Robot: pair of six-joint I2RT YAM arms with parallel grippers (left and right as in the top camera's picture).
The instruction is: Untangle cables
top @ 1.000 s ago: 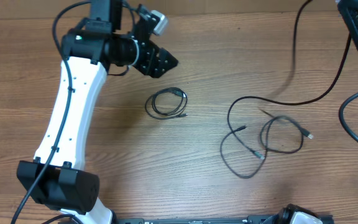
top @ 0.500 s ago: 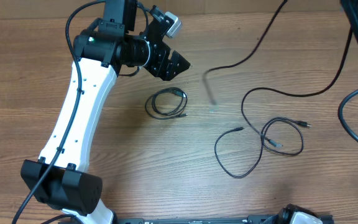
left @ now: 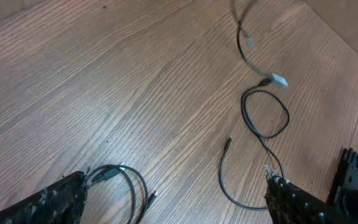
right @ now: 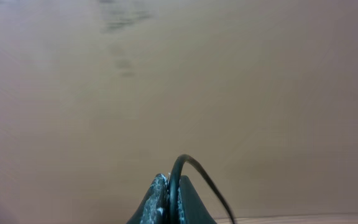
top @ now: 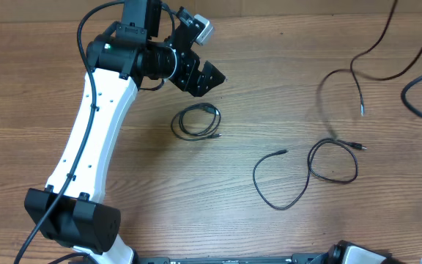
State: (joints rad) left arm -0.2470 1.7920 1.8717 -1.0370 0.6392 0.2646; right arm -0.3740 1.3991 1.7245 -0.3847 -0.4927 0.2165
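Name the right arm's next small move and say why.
Probably carry the held cable aside and lay it on the bare table. The right gripper is shut on it, and its free end seems to hang clear of the looped cable lying on the table, so the two look separated already.

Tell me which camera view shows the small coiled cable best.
Overhead: the whole small coiled cable shows, unobstructed. Left wrist view cuts it at the bottom edge. Right wrist view shows only the held cable instead.
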